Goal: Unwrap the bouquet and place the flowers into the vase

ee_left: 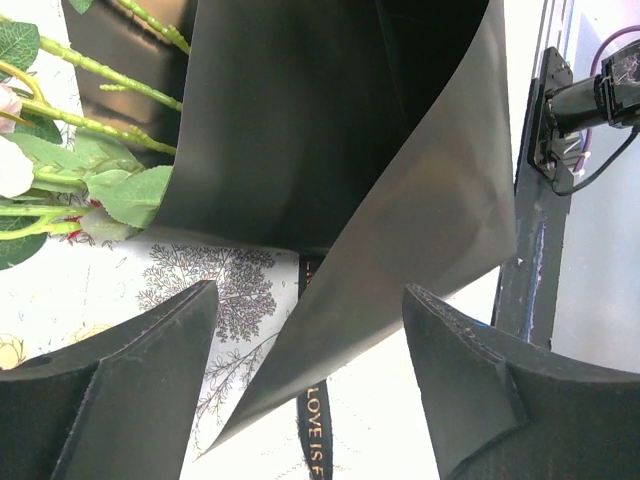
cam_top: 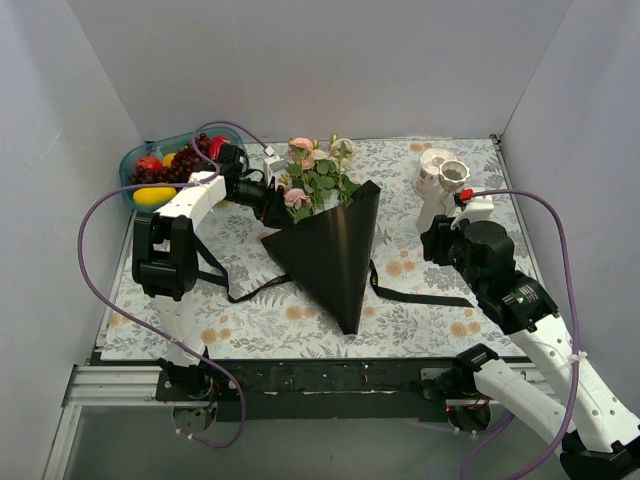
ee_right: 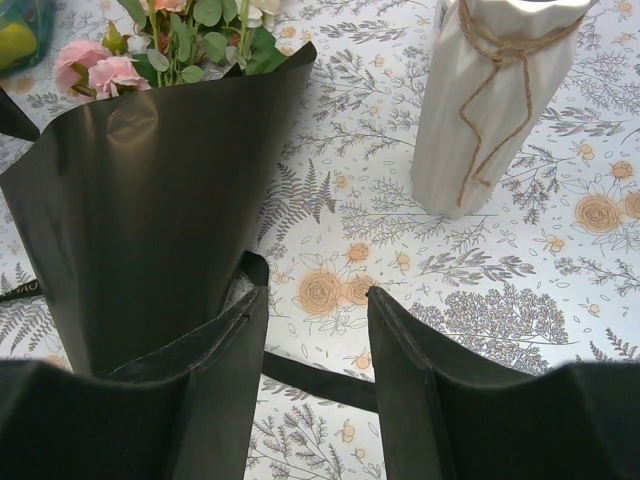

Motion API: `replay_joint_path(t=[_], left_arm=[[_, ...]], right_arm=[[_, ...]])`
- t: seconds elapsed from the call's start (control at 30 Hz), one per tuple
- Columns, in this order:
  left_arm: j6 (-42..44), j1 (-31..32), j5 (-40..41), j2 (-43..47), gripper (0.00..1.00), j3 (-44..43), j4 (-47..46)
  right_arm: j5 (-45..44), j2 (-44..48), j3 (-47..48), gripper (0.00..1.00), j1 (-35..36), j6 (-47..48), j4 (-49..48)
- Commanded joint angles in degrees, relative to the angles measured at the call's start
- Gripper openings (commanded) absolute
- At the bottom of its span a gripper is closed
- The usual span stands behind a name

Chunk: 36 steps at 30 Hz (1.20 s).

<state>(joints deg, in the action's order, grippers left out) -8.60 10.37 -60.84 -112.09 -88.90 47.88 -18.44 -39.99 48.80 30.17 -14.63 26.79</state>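
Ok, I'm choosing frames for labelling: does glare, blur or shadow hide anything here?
Top external: even light, sharp, but the paper cone reads as flat black. Left wrist: soft sheen on the cone, its inside nearly black. Right wrist: sharp; the vase is bright, its top cropped.

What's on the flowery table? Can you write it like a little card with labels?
Flowers: pink and cream roses poking out of the cone's wide end
Wrapper: black paper cone lying on its side, around the flowers
Ribbon: black, loose on the tablecloth
Vase: white, upright, twine round it, no flowers inside
Fruit bowl: teal, far left corner
Left gripper: open, at the wrapper's edge
Right gripper: open, holding nothing
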Motion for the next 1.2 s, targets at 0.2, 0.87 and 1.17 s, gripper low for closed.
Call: replay_joint_path(t=[0.2, 0.87, 1.17], left_arm=[[11.2, -0.8, -4.9, -0.6, 0.66, -1.5, 8.3], [14.1, 4.1, -7.6, 0.2, 0.12, -7.0, 18.8], [-6.5, 13.6, -13.2, 7.1, 0.61, -16.2, 8.7]], right_arm=[[0.6, 1.0, 0.1, 0.52, 0.1, 0.4, -2.6], [-0.5, 1.1, 1.6, 0.48, 0.1, -0.3, -1.8], [-1.3, 1.3, 3.3, 0.53, 0.1, 0.2, -0.9]])
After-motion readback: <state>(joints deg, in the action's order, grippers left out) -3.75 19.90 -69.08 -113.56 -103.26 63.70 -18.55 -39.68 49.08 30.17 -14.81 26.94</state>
